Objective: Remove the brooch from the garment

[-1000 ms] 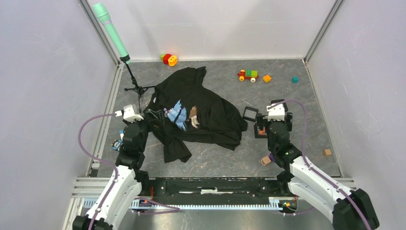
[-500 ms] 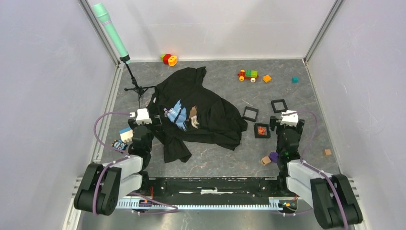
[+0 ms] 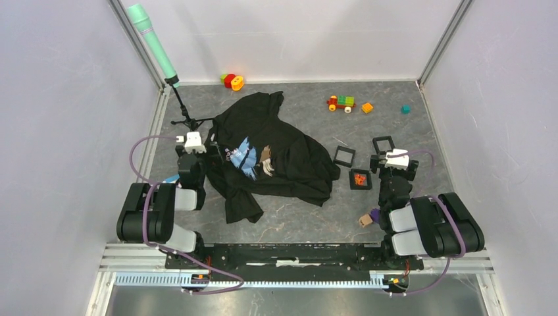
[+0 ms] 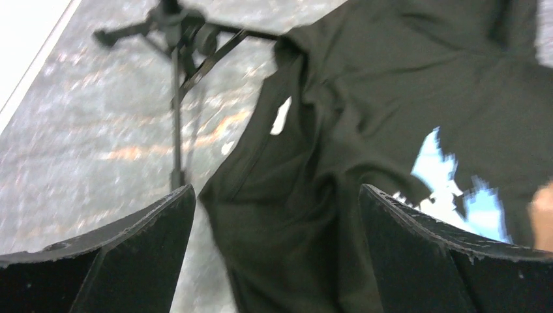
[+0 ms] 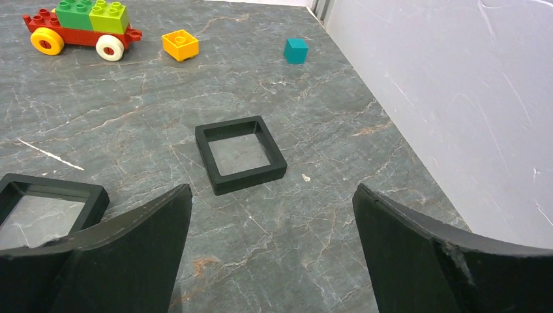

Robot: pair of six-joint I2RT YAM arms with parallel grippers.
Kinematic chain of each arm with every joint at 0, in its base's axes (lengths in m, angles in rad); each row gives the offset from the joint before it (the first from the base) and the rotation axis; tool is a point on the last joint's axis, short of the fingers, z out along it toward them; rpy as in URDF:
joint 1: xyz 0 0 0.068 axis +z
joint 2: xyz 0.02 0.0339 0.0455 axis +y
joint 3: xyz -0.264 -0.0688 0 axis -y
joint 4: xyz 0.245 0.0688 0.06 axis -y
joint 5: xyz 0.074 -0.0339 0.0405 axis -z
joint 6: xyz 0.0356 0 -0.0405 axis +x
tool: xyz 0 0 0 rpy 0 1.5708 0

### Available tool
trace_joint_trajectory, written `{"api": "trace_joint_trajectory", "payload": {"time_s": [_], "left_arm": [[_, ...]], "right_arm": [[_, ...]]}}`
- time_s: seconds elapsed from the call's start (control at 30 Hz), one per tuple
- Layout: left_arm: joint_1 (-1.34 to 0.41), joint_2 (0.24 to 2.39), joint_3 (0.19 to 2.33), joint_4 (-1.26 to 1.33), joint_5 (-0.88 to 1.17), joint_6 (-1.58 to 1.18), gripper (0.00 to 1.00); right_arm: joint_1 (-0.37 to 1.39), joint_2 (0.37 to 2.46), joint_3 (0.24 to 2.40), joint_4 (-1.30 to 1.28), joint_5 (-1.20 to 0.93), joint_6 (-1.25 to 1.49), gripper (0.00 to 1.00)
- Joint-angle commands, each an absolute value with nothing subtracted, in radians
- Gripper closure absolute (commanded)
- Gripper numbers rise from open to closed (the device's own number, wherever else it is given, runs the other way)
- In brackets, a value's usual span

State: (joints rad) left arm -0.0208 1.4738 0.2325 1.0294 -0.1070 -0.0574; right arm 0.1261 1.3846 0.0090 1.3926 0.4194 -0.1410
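Both arms are still out over the worktop. A second ago the left one reached out to the garment's left edge and the right one hung low over a small black tray; now both are still close to those places. The left pincer (image 4: 277, 192) stands fully spread with nothing between its fingers, facing the left side of the garment (image 3: 283, 155). The right pincer (image 5: 272, 189) is just as wide and just as empty, facing bare stone and an empty square frame (image 5: 241, 155).

The black tray (image 3: 351, 179) sits just beside the garment's right edge, and a tiny orange speck lies in it. I take that to be the brooch (image 3: 359, 178). If so, it is off the cloth and set down apart from it, and that reads as the task being done.

The doubt is real, though: from above the speck is too small to show any petal shape, and neither wrist view catches it. The left wrist view is smeared, and a tan patch at its right border is cut off, so it could be print or something else. In the right wrist view a second frame is half hidden behind a finger.
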Motion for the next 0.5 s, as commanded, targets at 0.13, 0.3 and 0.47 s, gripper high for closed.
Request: {"api": "trace_joint_trajectory", "payload": {"time_s": [0.13, 0.3, 0.47], "left_arm": [[-0.017, 1.471, 0.287, 1.019, 0.003, -0.026, 0.00], [-0.017, 1.476, 0.291, 1.016, 0.003, -0.025, 0.00], [-0.023, 1.476, 0.292, 1.011, 0.004, -0.022, 0.00]], "right_arm": [[0.126, 1.383, -0.101, 1.457, 0.423, -0.155, 0.02], [0.126, 1.384, -0.100, 1.459, 0.422, -0.154, 0.02], [0.125, 1.382, -0.101, 1.459, 0.423, -0.154, 0.02]]}}
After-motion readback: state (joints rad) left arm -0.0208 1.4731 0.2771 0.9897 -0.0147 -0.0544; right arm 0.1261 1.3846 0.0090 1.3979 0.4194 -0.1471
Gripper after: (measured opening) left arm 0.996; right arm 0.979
